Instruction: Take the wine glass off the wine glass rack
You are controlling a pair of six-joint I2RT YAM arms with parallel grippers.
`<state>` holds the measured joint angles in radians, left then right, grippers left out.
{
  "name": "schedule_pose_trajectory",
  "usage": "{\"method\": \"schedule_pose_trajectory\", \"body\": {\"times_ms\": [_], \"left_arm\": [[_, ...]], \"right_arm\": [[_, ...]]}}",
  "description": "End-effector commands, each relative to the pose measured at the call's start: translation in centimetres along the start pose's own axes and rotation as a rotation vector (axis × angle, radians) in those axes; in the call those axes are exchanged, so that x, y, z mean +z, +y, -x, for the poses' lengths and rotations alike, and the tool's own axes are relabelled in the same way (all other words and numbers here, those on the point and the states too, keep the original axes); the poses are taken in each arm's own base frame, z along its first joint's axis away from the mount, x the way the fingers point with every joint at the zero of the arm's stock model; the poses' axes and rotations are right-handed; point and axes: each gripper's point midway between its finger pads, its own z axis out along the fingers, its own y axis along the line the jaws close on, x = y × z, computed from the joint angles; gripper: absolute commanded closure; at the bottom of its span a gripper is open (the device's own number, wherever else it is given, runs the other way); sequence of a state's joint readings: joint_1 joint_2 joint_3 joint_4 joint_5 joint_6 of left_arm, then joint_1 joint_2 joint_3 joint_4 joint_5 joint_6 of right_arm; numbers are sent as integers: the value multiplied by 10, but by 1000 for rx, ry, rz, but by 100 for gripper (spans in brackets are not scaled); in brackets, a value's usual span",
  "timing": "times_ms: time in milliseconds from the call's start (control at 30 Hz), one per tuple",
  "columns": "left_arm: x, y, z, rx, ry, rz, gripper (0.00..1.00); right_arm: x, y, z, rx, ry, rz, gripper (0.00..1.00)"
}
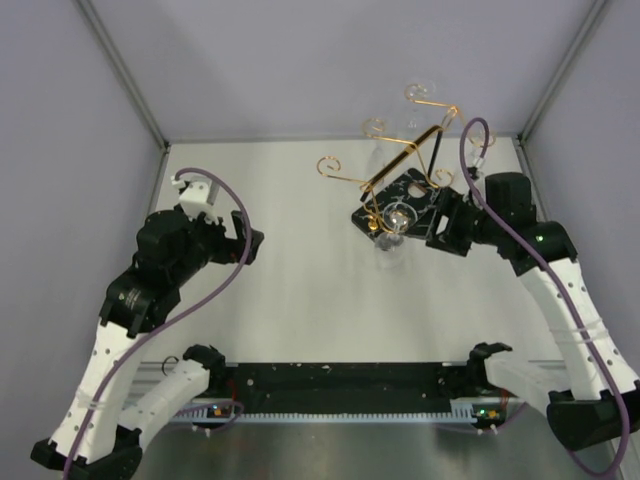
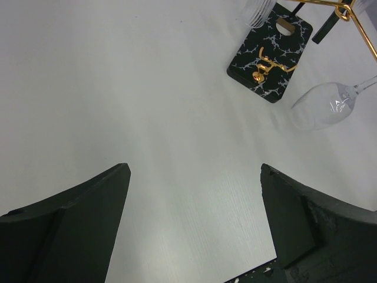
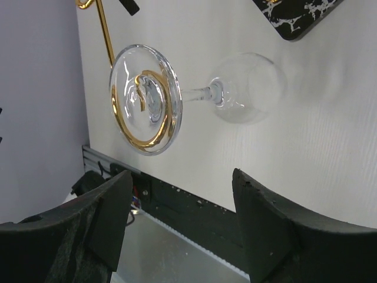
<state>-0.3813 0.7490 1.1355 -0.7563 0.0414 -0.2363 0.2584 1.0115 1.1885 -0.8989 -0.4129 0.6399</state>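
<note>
The wine glass rack (image 1: 405,160) is a gold wire stand on a black marbled base (image 1: 408,188) at the back right. A clear wine glass (image 1: 394,220) hangs upside down from its front spiral arm. In the right wrist view the glass foot (image 3: 145,98) sits on the gold spiral and its bowl (image 3: 250,88) points away. My right gripper (image 1: 428,218) is open just right of the glass; in its own view (image 3: 179,203) the glass is beyond the fingers, not between them. My left gripper (image 1: 248,245) is open and empty over bare table, and sees the base (image 2: 270,52) and glass (image 2: 327,105).
Another clear glass (image 2: 258,12) hangs on the rack's far side; faint glass feet (image 1: 416,93) show on the upper arms. Grey walls enclose the table on three sides. A black rail (image 1: 340,385) runs along the near edge between the arm bases.
</note>
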Motion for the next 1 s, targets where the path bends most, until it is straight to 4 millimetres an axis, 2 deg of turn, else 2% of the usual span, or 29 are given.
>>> {"method": "schedule_pose_trajectory", "body": {"times_ms": [0, 233, 600, 867, 967], "left_arm": [[4, -5, 11, 9, -39, -23, 3], [9, -3, 7, 8, -25, -16, 3], [13, -2, 5, 18, -10, -14, 3], [14, 1, 5, 31, -5, 0, 3], [14, 2, 5, 39, -3, 8, 3]], "right_arm": [[-4, 13, 26, 19, -137, 51, 32], [12, 16, 33, 89, -145, 111, 40], [18, 20, 52, 112, -205, 154, 51], [28, 23, 52, 138, -187, 197, 58], [30, 24, 50, 147, -176, 211, 64]]}}
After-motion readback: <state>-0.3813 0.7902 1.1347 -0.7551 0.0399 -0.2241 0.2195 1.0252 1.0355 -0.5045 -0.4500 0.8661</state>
